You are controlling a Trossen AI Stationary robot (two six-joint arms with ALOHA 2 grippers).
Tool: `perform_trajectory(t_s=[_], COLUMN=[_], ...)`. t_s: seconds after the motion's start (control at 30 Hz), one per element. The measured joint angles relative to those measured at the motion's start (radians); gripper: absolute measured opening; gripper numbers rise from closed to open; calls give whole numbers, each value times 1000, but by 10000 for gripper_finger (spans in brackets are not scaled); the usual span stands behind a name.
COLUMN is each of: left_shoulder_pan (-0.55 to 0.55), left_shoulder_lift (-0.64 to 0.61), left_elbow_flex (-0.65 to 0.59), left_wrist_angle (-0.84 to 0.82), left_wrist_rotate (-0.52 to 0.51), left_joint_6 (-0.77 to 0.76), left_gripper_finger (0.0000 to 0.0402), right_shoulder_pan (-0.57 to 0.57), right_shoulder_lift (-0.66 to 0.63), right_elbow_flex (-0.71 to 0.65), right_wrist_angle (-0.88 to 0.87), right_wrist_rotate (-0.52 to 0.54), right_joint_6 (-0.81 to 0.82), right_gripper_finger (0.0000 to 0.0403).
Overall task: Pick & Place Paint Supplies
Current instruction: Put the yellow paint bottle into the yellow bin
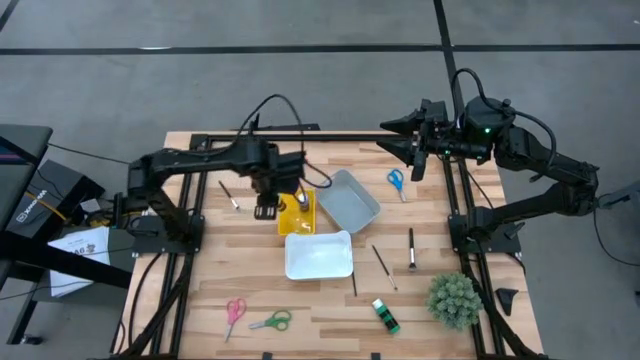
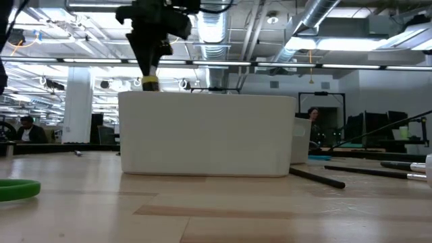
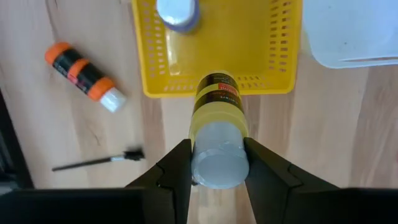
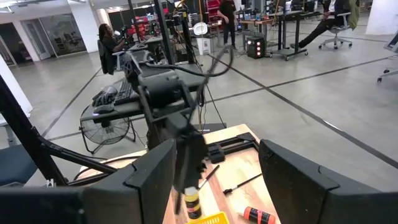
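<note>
I see the counter (image 1: 200,300) w/ the yellow basket (image 3: 155,68) near its middle (a white-capped bottle (image 3: 177,12) lies inside). My left gripper (image 3: 214,171) is clamped on the yellow paint bottle (image 3: 216,118), held just above the basket's edge. Right gripper (image 4: 214,168) hangs spread apart over the counter's far side; an orange bottle (image 3: 84,74) lies beside the basket.
</note>
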Motion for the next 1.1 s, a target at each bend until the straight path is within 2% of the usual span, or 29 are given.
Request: perform_trajectory(t_s=[0.13,0.3,0.47,0.77,1.1], left_shoulder_pan=[-1,-34,-72,-119,-118], left_shoulder_lift=[75,157,219,266,303], left_elbow_flex=[86,183,254,269,269], left_wrist_angle=[-44,-95,-141,-114,-67], left_wrist_rotate=[2,2,10,36,37], left_joint_6=[65,69,-19,-165,-294], left_gripper_finger=[111,111,111,111,111], right_shoulder_pan=[0,0,0,0,0], right_shoulder_lift=[0,0,0,0,8], right_elbow_flex=[0,0,0,0,0], right_wrist_angle=[0,0,0,0,-1], right_wrist_rotate=[0,0,0,0,0], right_joint_6=[0,0,0,-16,-61], right_gripper_finger=[225,225,225,225,225])
